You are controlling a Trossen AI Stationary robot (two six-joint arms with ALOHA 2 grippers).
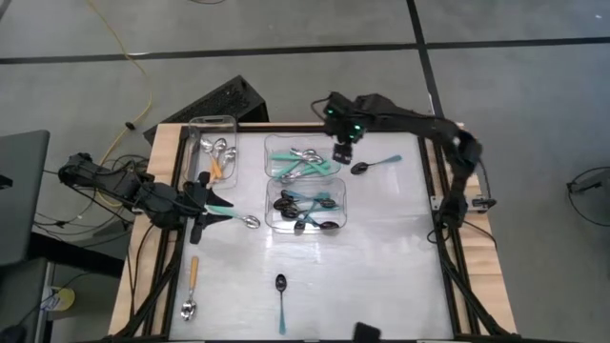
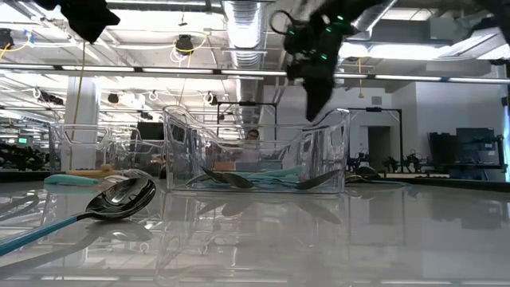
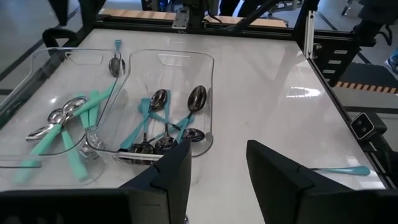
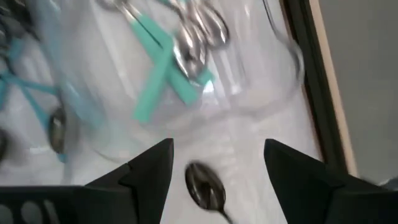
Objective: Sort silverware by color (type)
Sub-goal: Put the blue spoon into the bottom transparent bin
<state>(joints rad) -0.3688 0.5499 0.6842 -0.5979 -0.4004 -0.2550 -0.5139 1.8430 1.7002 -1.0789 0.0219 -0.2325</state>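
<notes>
Near edge: black-bowled spoon (image 1: 280,297) and orange-handled spoon (image 1: 191,286) lie loose, unsorted. Left gripper (image 1: 212,207), left of black-spoon tub (image 1: 335,196), hovers empty above silver teal-handled spoon (image 1: 236,217) lying on table, bowl pointing right; probably bound for silver tub (image 1: 271,152). Far right: right gripper (image 1: 344,151) spread wide, empty, just left of loose black spoon (image 1: 375,165), likely next pick.

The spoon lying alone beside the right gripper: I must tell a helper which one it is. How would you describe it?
Start at the two clear tubs mid-table that hold teal-handled spoons. Off the far tub's right side, on the bare table, lies a single black-bowled spoon with a teal handle, by the right gripper. Unlike its neighbours, it is in no tub.
</notes>
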